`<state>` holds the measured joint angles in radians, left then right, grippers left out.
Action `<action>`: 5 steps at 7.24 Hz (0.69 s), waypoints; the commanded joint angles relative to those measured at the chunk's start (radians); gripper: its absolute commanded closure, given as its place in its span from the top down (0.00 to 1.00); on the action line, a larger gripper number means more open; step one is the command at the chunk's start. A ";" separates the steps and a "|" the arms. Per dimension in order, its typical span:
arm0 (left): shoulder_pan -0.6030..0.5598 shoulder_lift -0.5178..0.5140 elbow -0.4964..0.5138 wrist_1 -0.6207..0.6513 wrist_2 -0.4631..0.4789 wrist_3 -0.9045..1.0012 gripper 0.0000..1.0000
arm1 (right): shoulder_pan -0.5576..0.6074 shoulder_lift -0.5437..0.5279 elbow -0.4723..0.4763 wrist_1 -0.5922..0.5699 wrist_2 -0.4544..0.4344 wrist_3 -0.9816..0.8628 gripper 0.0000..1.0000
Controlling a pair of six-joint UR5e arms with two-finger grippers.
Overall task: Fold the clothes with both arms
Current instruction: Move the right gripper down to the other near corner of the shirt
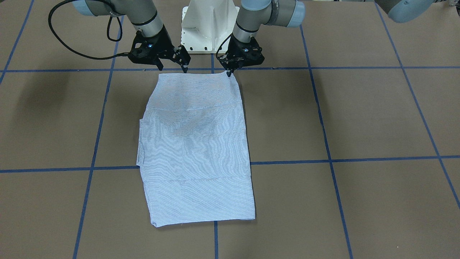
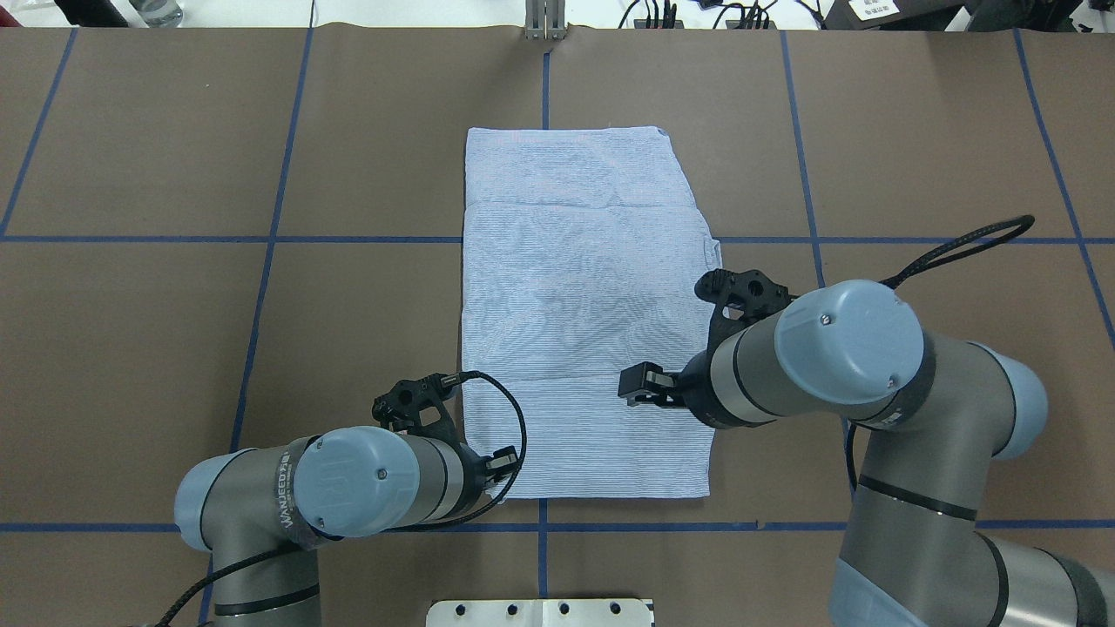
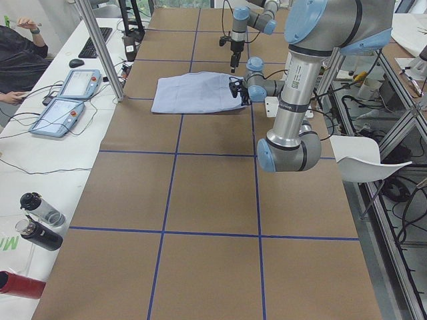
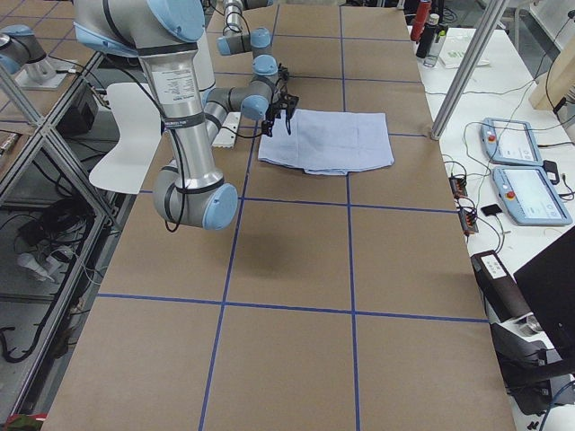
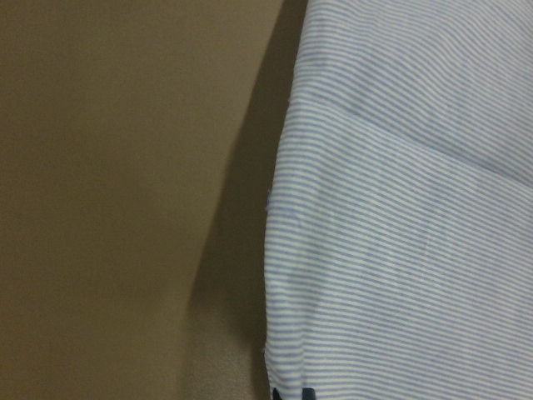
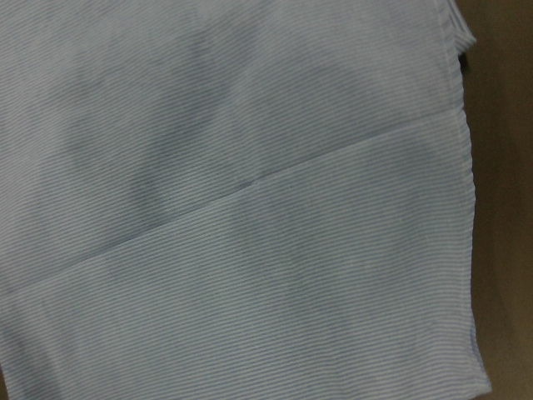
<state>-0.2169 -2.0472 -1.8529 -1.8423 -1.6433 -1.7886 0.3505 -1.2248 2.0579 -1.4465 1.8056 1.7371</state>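
Observation:
The light blue-and-white striped shirt [image 1: 196, 144] lies folded into a long rectangle on the brown table, with its sleeves tucked in. The overhead view shows the shirt [image 2: 579, 305] running away from the robot. My left gripper [image 1: 228, 72] is shut on the corner of the edge nearest the robot, and that corner is pulled up into a small peak. In the left wrist view the striped cloth [image 5: 400, 250] reaches down to dark fingertips [image 5: 287, 393] at the bottom edge. My right gripper [image 1: 173, 68] is open, hanging above the other end of that edge. Its wrist camera looks down on flat cloth [image 6: 250, 208].
The white pedestal base [image 1: 210, 25] stands just behind the shirt's near edge. A black cable [image 1: 61, 36] loops off the right arm. Blue tape lines [image 1: 323, 160] cross the table. A side bench holds control tablets [image 3: 73, 83] and bottles [image 3: 40, 220], and a person [image 3: 20, 53] sits there.

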 commanded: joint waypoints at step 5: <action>0.002 -0.002 0.000 0.000 -0.001 0.000 0.00 | -0.120 -0.010 -0.117 -0.014 -0.152 0.303 1.00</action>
<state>-0.2158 -2.0482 -1.8531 -1.8423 -1.6444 -1.7886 0.2331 -1.2300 1.9544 -1.4530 1.6553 2.0374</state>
